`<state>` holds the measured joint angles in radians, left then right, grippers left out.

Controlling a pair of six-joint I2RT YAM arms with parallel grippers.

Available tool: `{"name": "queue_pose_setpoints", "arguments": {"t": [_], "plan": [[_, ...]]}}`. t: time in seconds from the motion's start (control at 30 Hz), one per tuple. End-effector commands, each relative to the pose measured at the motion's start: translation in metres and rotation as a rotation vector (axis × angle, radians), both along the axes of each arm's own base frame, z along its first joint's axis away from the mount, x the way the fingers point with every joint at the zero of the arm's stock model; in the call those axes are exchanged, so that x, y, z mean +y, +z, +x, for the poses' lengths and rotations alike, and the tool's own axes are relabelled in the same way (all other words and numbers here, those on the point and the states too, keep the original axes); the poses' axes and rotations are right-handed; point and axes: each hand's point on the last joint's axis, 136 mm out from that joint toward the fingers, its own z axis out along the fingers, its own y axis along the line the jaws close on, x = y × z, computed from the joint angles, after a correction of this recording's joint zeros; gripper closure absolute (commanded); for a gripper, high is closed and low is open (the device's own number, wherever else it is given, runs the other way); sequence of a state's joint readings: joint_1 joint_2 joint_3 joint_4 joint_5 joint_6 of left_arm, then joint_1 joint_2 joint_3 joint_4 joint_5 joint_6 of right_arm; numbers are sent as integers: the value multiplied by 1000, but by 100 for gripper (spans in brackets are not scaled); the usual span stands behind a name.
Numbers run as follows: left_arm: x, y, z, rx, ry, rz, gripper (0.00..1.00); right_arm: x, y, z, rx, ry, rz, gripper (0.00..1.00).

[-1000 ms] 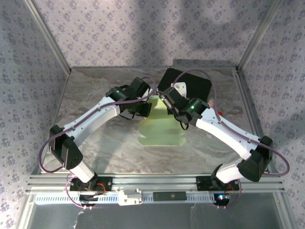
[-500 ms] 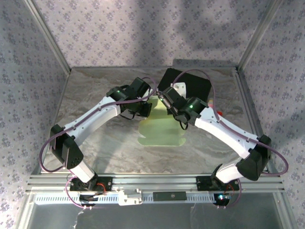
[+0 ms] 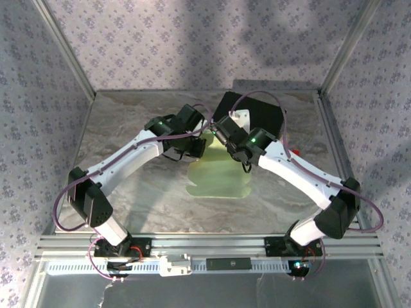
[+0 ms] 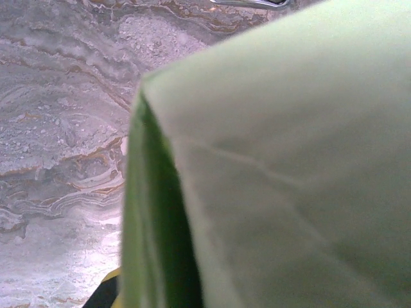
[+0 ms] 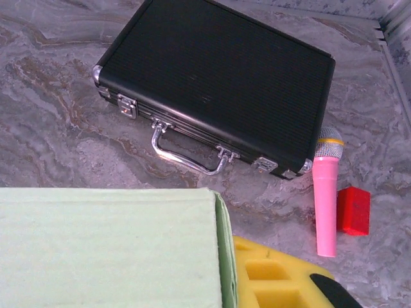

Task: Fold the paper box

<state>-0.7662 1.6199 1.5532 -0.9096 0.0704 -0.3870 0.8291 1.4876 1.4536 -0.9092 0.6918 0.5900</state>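
Note:
The paper box (image 3: 218,174), pale green card, lies partly folded at mid-table with its far end lifted between the two wrists. My left gripper (image 3: 198,144) is at that end's left side. In the left wrist view the card (image 4: 289,160) stands right against the lens with a folded edge, hiding the fingers; the gripper is shut on it. My right gripper (image 3: 222,136) is at the right side. One yellow finger (image 5: 276,276) shows there, touching the card's (image 5: 109,250) right edge, and the card hides the other finger.
A black case (image 5: 218,77) with a metal handle lies just beyond the card, at the back right (image 3: 257,112). A pink microphone (image 5: 325,199) and a small red block (image 5: 353,210) lie to its right. Aluminium posts and patterned walls enclose the marble table (image 3: 128,128).
The right arm's wrist has shifted slightly left and farther along the card's far end, and its elbow has swung. The left arm and the card stay where they were.

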Motion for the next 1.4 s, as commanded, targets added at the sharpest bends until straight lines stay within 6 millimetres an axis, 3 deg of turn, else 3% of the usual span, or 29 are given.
{"name": "queue_pose_setpoints", "arguments": {"t": [0.0, 0.17, 0.57, 0.67, 0.73, 1.17, 1.37], "plan": [[-9, 11, -12, 17, -66, -33, 100, -4, 10, 6, -28, -10, -1, 82], [-8, 11, -12, 14, -62, -31, 100, -8, 9, 8, -29, -38, -33, 100], [-5, 9, -8, 6, -30, -17, 100, -11, 1, 2, -16, -31, -75, 100], [-3, 10, -5, 2, -9, -16, 100, -2, 0, -3, -6, 15, -32, 74], [-2, 10, -4, -1, 1, -22, 100, 1, -1, -8, -3, 26, 0, 68], [0, 11, 4, -4, 42, -57, 100, 10, -31, -33, 37, 65, 104, 66], [-2, 11, 3, -1, 36, -59, 100, 5, -34, -31, 35, 41, 83, 76]]}}
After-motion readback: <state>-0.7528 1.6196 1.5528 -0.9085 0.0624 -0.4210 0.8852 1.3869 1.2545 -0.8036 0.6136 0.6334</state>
